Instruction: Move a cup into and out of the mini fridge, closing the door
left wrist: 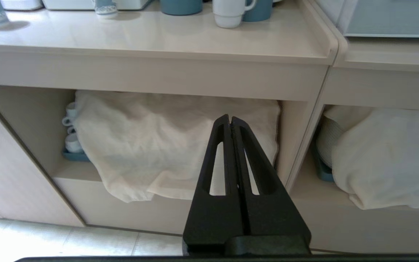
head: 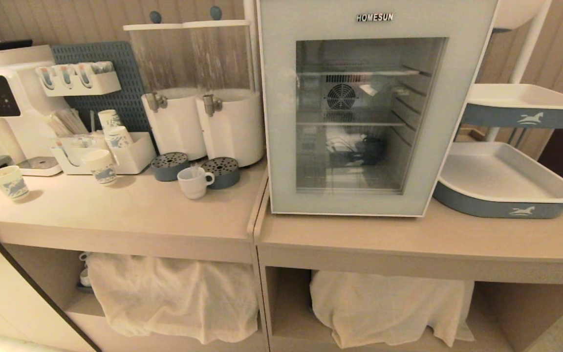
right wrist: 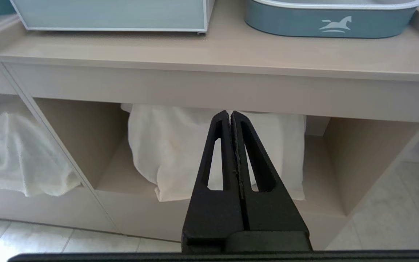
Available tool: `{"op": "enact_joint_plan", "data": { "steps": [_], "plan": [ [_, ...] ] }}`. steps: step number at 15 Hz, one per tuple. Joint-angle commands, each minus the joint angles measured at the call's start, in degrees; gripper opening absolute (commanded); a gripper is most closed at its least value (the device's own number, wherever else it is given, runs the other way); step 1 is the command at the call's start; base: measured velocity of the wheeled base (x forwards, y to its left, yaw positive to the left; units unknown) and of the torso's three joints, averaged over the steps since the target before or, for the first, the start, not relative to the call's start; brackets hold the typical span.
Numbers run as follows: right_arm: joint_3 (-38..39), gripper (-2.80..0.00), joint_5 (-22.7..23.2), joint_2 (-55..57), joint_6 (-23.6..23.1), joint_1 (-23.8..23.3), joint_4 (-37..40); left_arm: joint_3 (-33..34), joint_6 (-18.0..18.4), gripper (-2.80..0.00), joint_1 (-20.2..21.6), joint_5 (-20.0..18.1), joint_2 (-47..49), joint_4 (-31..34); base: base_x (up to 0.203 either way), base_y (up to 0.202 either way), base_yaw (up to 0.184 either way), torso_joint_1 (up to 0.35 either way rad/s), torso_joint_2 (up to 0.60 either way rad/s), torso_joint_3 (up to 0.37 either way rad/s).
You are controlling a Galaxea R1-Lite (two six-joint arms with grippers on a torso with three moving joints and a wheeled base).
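A small white cup [head: 193, 182] with a side handle stands on the left counter in front of two blue drip trays; its base also shows in the left wrist view [left wrist: 229, 12]. The white mini fridge [head: 462, 98] lettered HOMESUN sits on the right counter, its glass door [head: 281, 146] closed. Neither arm shows in the head view. My left gripper [left wrist: 230, 117] is shut and empty, low before the left cabinet's open shelf. My right gripper [right wrist: 230, 112] is shut and empty, below the right counter's edge, under the fridge's lower front edge [right wrist: 115, 18].
Two drink dispensers [head: 203, 122], printed paper cups [head: 100, 166], a holder box and a white machine [head: 3, 98] crowd the left counter's back. Blue-and-white trays [head: 506, 208] stand right of the fridge. White cloths [head: 174, 293] cover the shelves below both counters.
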Motion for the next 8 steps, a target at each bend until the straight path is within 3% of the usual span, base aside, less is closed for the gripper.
{"op": "enact_joint_plan", "data": {
  "steps": [1,8],
  "plan": [
    [-0.04,-2.80,0.07,0.00,-0.08,-0.06,0.03,0.01,-0.07,-2.80,-0.04,0.01,0.09,-0.03,0.002,0.127,-0.007,0.003,0.00,0.002],
    [-0.04,-2.80,-0.01,0.00,0.01,-0.06,0.03,0.01,-0.07,-2.80,-0.04,0.03,0.00,-0.03,0.000,0.194,0.001,0.001,0.00,0.001]
  ]
}}
